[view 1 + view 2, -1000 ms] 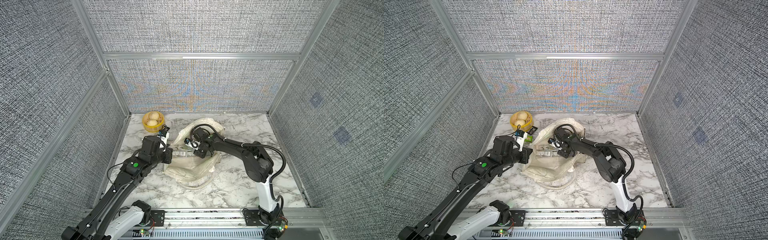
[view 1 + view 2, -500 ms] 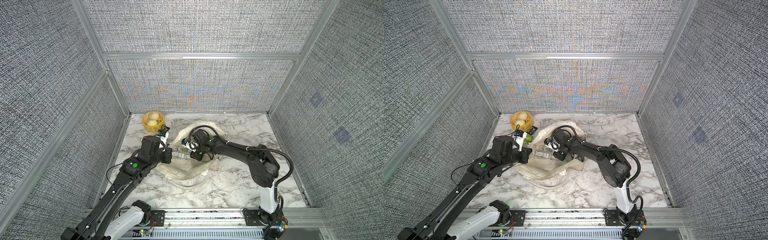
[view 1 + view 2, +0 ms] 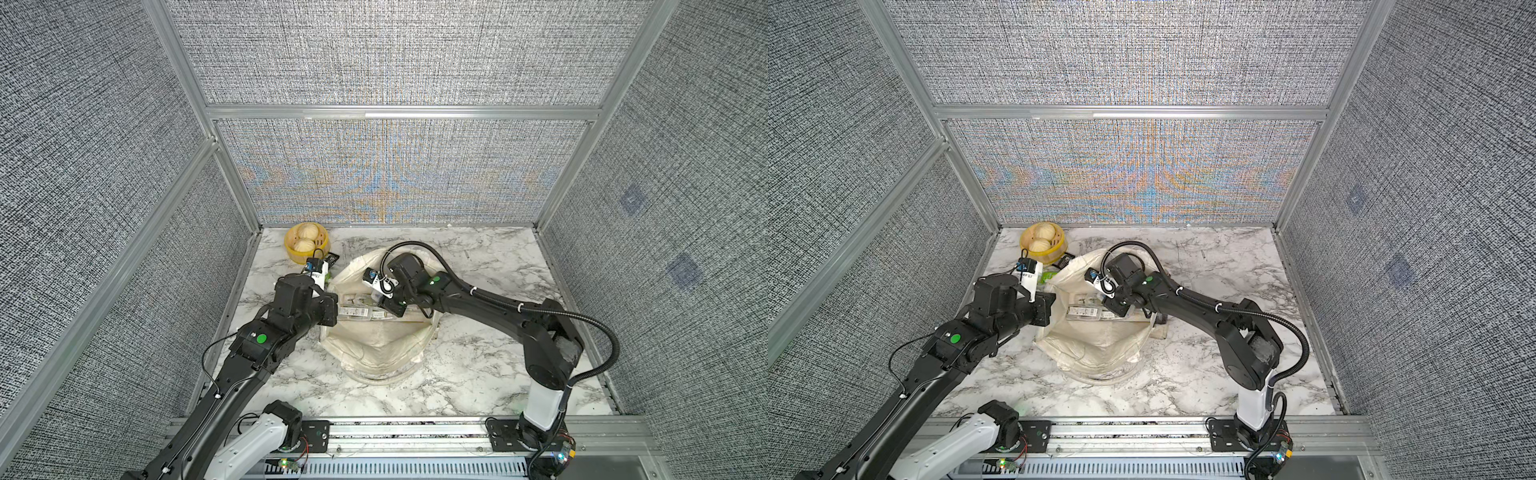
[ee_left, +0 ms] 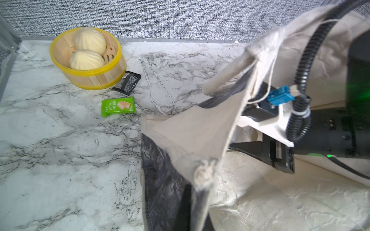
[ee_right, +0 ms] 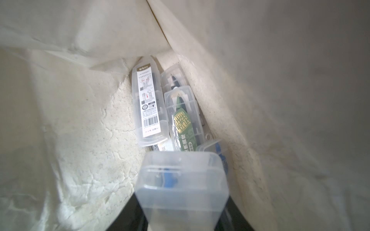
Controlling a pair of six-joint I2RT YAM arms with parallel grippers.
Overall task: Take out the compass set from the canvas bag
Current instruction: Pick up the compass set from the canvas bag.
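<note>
The compass set, a clear plastic case with something blue inside (image 5: 181, 186), is down inside the floppy cream canvas bag (image 3: 376, 353). The left gripper (image 3: 329, 309) is pressed together on the bag's rim. The right gripper (image 3: 390, 308) pinches the compass set, and its long side runs straight out from that gripper. Past it are a white label (image 5: 149, 108) with a barcode and a green label (image 5: 183, 122) with gold Chinese signs, too tiny to read.

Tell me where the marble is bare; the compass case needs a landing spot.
Bare: the table between the canvas bag and the right wall, and along the front rail. Crowded: back-left corner, with the basket, green packet and black packet.
</note>
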